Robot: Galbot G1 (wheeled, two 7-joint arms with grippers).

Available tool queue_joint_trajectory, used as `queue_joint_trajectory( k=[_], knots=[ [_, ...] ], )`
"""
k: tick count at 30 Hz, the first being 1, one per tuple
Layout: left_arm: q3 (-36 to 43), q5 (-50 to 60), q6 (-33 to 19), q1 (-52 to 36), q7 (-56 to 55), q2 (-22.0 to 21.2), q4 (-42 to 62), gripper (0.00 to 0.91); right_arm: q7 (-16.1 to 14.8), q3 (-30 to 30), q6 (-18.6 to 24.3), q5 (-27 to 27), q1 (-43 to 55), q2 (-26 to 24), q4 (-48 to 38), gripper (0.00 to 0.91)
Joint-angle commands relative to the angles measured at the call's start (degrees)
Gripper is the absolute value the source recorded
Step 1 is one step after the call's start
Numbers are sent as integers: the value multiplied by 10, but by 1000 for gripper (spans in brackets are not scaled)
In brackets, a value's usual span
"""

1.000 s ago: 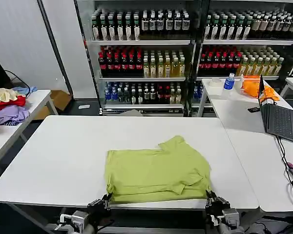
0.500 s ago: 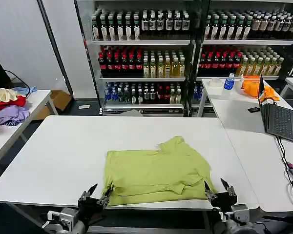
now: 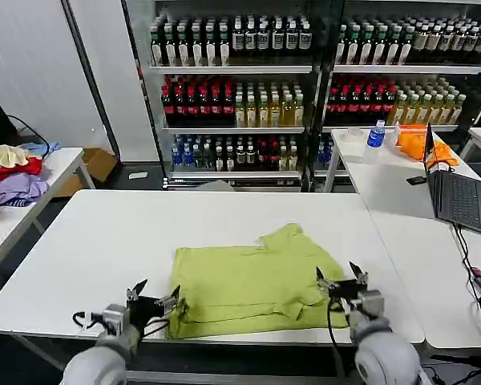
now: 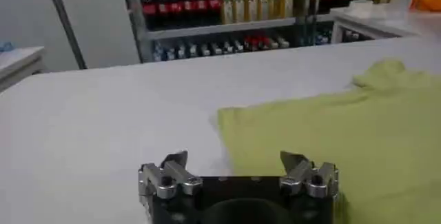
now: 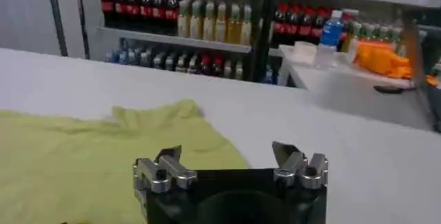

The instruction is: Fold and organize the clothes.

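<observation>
the t-shirt (image 3: 252,285) lay flat on the white table (image 3: 88,249), toward the near edge, roughly folded into a wide rectangle with a bump of cloth poking out at its 1 o'clock corner. wrinkles ran across it, with a thicker fold along the near right part. left gripper (image 3: 153,296) hovered at the shirt's 8 o'clock corner, fingers spread and holding nothing, one tip just beside the shirt's left edge. right gripper (image 3: 341,278) sat over the shirt's 4 o'clock edge, fingers also spread, nothing between them. left wrist view had the left gripper (image 4: 238,168) at the shirt (image 4: 331,143) edge, half over cloth, half over bare table. right wrist view had the right gripper (image 5: 227,160) half over cloth (image 5: 103,156).
</observation>
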Motion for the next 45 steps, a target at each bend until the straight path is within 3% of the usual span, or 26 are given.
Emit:
queue_joint_trajectory(
  k=[1,15,22,23,25,26,27,29,31,45],
  knots=[
    [67,-21,2,-152,-3,7,139,907,4,-53,-7,29,152,8,-121,907],
    [144,-44,4,-275,1,-16,270,907,1,-95,-4,29,276,84,-324,907],
    [155,-47,3,-292,5,-20,282,887,-1,-97,-4,32,306,113,-374,907],
    [155,-50,3,-291,6,-19,283,433,-1,-98,-4,33,307,117,-382,907],
    [156,-53,3,-289,7,-19,282,50,-1,-99,-4,36,307,123,-391,907],
    [156,-54,2,-287,7,-18,280,20,-2,-100,-4,37,306,125,-393,907],
    [156,-57,0,-285,9,-17,277,20,-2,-101,-5,38,306,127,-394,867],
    [156,-60,-3,-282,12,-15,272,20,-4,-101,-7,47,304,129,-400,272],
    [156,-61,-4,-280,14,-13,269,20,-4,-101,-7,58,303,131,-407,10],
    [149,-78,-5,-256,27,-5,244,20,-5,-99,-1,64,277,126,-383,0]
  ],
)
